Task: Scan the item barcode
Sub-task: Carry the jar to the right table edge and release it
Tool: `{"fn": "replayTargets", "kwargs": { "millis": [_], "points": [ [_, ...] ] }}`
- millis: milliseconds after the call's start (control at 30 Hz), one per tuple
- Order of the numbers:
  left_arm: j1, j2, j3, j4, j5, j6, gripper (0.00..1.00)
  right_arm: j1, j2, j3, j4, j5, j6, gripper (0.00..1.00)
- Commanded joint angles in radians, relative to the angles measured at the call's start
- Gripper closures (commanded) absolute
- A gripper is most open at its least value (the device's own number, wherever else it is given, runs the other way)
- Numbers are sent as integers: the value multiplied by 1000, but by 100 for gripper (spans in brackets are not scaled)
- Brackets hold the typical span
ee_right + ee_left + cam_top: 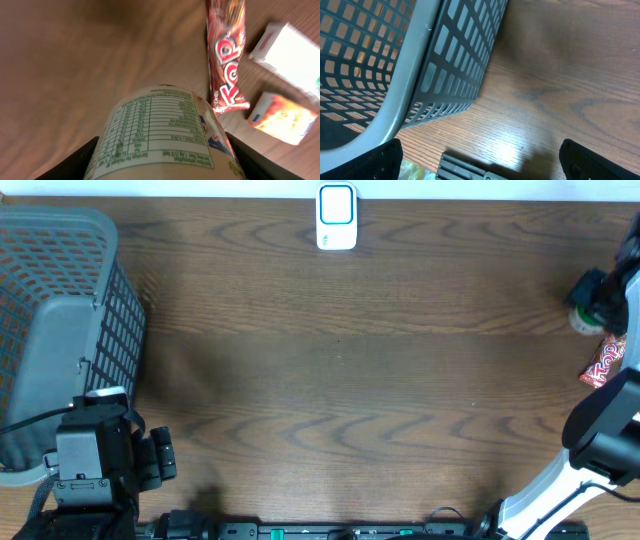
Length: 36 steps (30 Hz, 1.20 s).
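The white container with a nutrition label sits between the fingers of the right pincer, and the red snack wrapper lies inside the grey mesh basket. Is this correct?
No. The red snack wrapper lies on the brown wooden table beside the white container with a nutrition label, not inside the grey mesh basket; the right wrist view shows it. The rest is correct.

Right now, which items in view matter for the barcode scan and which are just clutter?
For the job:
- scanner, upright at the far edge
- labelled tub, held by the right gripper

Lying about:
- mesh basket
- red snack wrapper
- white box
- orange box
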State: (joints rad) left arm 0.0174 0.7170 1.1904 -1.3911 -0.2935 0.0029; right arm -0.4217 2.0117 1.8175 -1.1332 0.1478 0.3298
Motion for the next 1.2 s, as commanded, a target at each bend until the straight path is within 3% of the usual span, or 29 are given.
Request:
{"fn": "replayTargets", "kwargs": {
  "millis": [0, 367, 700, 767, 833, 967, 1167],
  "points": [
    [-2, -4, 4, -4, -6, -1, 2, -32, 26, -50, 31, -62, 26, 33],
    [-2, -4, 4, -4, -6, -1, 2, -81, 198, -82, 60, -86, 25, 32],
    [-2, -4, 4, -4, -6, -1, 2, -211, 210, -81, 65, -41, 25, 31],
    [-2, -4, 4, -4, -6, -1, 2, -261, 210, -81, 63, -80, 25, 23],
    [-2, -4, 4, -4, -6, -1, 2, -296, 210, -79, 61, -209, 6, 1],
    [-2, -5, 4, -4, -6, -1, 2, -338, 198, -31, -10, -496, -21, 1],
    [-2, -4, 4, -4, -6, -1, 2, -299, 6, 29, -33, -523, -28, 1]
  ]
}}
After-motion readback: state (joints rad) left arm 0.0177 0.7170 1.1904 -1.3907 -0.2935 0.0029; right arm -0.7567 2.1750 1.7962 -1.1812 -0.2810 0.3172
